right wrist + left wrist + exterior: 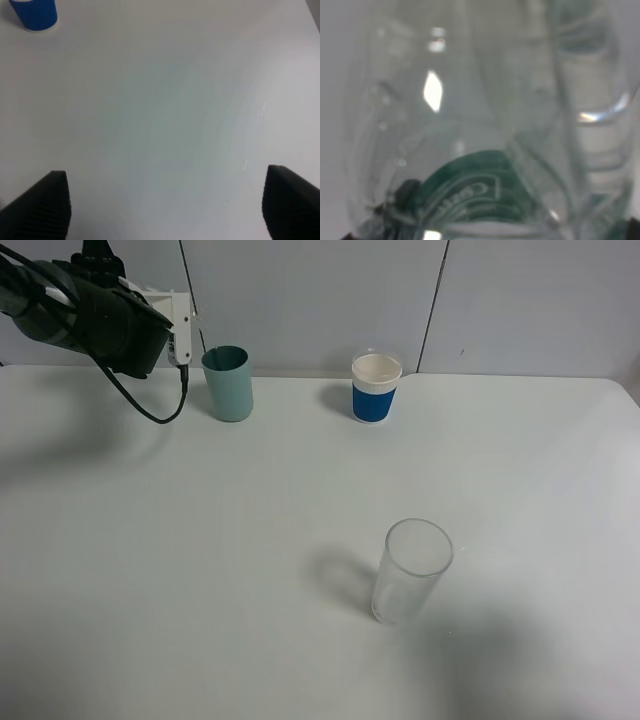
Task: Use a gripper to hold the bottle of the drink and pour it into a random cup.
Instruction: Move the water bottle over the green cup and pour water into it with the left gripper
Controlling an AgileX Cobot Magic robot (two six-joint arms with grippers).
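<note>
Bench [200, 570]: white, bare but for three vessels. My left arm [80, 310] hangs over the far-left corner, cable looping below it.

Clear glass [410, 572]: out in the open, a bit toward the near edge, looks empty. Teal cup [229, 383]: at the far edge toward the left corner, upright, and I take it as the pour target. White cup with blue sleeve [376, 388]: far edge, about mid-way along, not involved.

Bottle [470, 125]: fills the left wrist view, clear plastic, green label [465, 190], liquid inside. From the high camera I can't make it out. My left tool [182, 335] is pressed together, pinching the bottle, just beside the teal cup's rim and above it.

My right tool [165, 205]: spread wide, nothing between the tips, bare bench under it.

Progress, my read: grasp and carry done, bottle is at the cup. Can't tell if any drink has gone in. Left: tip and finish the pour.
</note>
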